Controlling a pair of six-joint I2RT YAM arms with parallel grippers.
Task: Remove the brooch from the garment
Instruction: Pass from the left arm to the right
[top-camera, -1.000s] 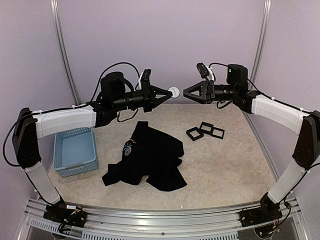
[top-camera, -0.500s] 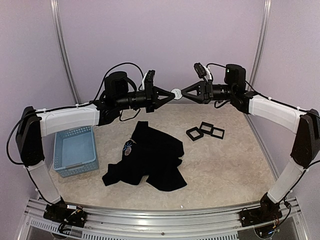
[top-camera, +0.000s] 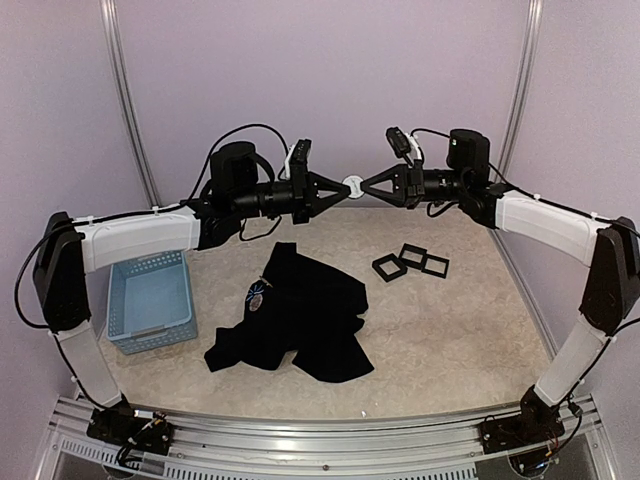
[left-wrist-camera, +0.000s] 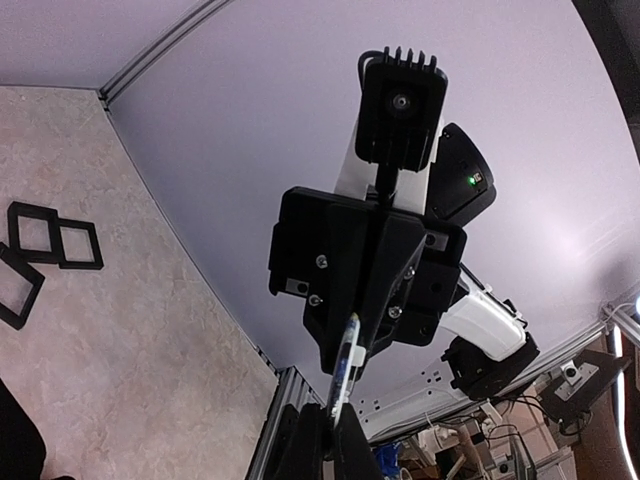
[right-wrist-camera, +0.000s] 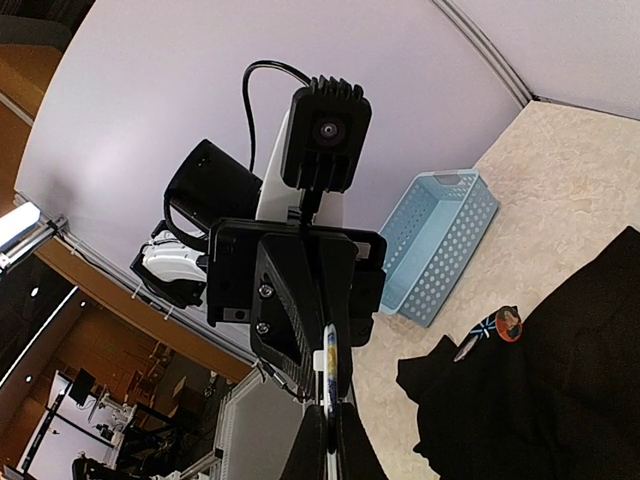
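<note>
Hanging in air over middle of far edge, brooch (top-camera: 352, 186) is pinched from both sides: left gripper (top-camera: 343, 187) pressed shut on one rim, right gripper (top-camera: 361, 185) seemingly pressed shut on other. Second ago it was held by left alone, right kept apart; gap since closed. Handover judged under way; release by left not yet made. Brooch already parted from garment (top-camera: 300, 320), left crumpled mid-table toward near edge, blue mark (top-camera: 257, 293) at neck. Basket (top-camera: 150, 338) placed by left edge, frames (top-camera: 410, 262) toward far right corner.
</note>
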